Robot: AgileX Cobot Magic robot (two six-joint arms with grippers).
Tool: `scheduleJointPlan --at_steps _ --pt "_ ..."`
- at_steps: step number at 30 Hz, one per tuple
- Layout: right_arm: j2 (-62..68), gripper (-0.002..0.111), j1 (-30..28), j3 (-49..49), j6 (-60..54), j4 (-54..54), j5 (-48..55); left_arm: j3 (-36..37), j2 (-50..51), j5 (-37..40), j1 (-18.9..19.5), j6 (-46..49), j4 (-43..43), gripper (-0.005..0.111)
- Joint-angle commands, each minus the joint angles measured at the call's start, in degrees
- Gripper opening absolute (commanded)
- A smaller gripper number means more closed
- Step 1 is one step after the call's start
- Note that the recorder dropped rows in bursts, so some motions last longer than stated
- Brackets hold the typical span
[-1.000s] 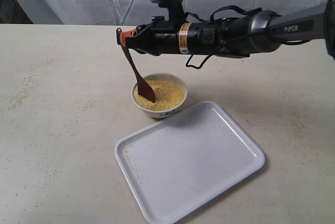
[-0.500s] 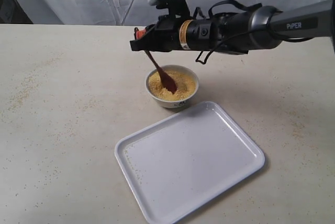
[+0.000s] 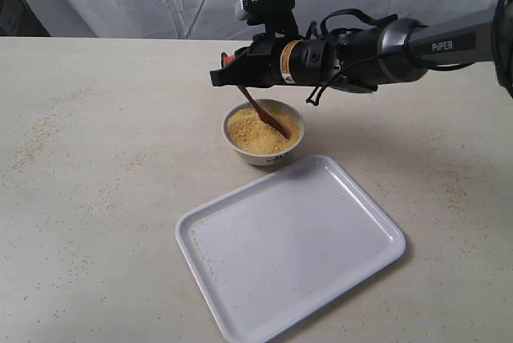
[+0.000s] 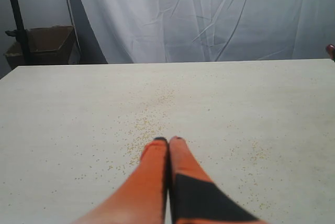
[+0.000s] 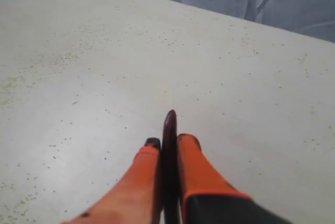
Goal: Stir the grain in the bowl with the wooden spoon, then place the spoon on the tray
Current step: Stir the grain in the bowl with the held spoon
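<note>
Operator: How does the spoon sit right now?

Spotter: Your right hand (image 3: 228, 70) is pinching the slim handle of the dark reddish-brown glossy wooden spoon (image 3: 263, 114) near its top. In your right wrist view the handle stands between the two orange fingers (image 5: 191, 166). From the hand the spoon slants down, and its oval end lies in the fine yellow-golden grain (image 3: 250, 136), toward the right side of the small round white ceramic bowl (image 3: 264, 156) with a dark pattern on its wall. The grain fills that bowl nearly to the rim.

Operator: And the room around it?

Spotter: Your black arm (image 3: 361, 42) reaches in level from the right, above the bowl. The bowl stands on the pale counter (image 3: 96, 191), just beside the far rim of the large flat white rectangular plastic tray (image 3: 321, 231); you cannot tell from this view whether they touch. The tray lies askew, its near corner reaching the lower edge of the exterior view. A wide stretch of counter runs left of the bowl, speckled with spilled granules (image 3: 36, 139). Your left hand (image 4: 168, 141) has its fingers pressed together, well above the counter
</note>
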Motion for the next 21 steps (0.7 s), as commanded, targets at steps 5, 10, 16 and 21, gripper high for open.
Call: scheduleJointPlan --at_steps 5,10,16,21 --pt "-5.32 0.003 -0.31 -0.17 -3.80 3.36 2.37 0.21 -0.28 -0.21 0.04 -0.21 -0.02 0.000" --pt "-0.84 0.003 -0.31 -0.17 -7.40 3.52 4.23 0.21 -0.28 -0.21 0.04 -0.21 -0.02 0.000" --pt "-3.57 0.003 0.40 -0.17 -4.00 6.30 -2.16 0.21 -0.28 -0.21 0.04 -0.21 -0.02 0.000" --pt "-4.39 0.003 2.29 -0.17 -4.12 6.04 -2.68 0.21 -0.28 -0.21 0.04 -0.21 -0.02 0.000"
